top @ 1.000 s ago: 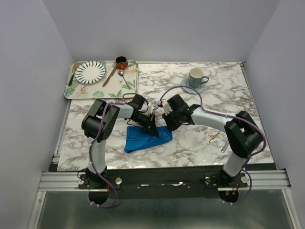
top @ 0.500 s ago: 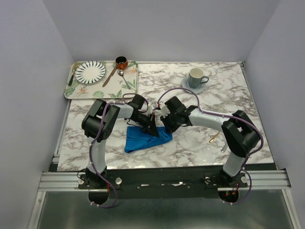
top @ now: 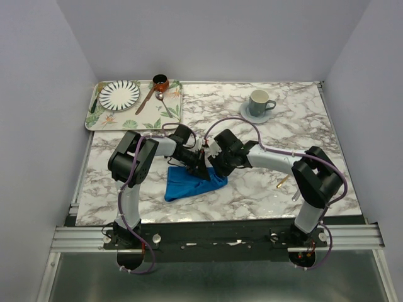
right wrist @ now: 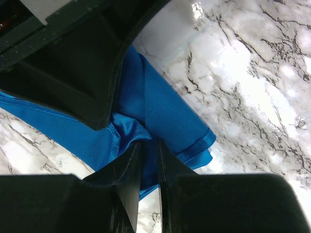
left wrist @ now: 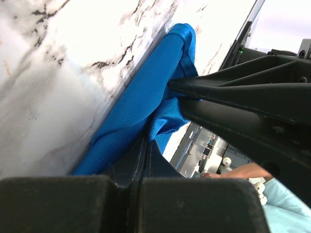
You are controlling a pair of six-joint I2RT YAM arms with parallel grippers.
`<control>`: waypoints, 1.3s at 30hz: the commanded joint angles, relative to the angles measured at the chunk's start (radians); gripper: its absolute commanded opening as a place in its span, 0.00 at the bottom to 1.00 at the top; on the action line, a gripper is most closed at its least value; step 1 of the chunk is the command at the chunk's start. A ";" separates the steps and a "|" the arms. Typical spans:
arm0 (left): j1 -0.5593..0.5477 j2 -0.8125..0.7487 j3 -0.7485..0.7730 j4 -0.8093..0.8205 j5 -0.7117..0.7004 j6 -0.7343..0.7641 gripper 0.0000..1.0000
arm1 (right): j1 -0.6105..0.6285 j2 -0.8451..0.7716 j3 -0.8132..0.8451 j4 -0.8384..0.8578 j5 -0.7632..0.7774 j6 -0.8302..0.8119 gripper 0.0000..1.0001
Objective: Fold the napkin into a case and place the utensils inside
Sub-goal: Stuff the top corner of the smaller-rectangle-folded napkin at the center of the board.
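Under left pincer [top: 200, 168] and right pincer [top: 214, 170], only the left clamping it, napkin [top: 187, 184] is lying rumpled on table [top: 252, 196]; no case formed yet. Utensils [top: 281, 183], well right of right pincer, are waiting untouched.

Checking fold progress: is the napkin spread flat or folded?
Folded, not flat: the napkin lies doubled in layers, bunched edge pinched by left gripper only.
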 commanded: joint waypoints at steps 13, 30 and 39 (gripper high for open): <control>0.007 0.055 -0.013 0.022 -0.133 0.032 0.00 | 0.036 0.025 0.040 -0.029 0.111 -0.017 0.01; 0.008 0.055 -0.017 0.021 -0.137 0.035 0.00 | 0.010 -0.056 0.045 -0.055 0.154 -0.012 0.01; 0.010 0.056 -0.020 0.017 -0.137 0.038 0.00 | -0.001 -0.036 0.043 -0.061 0.136 -0.025 0.10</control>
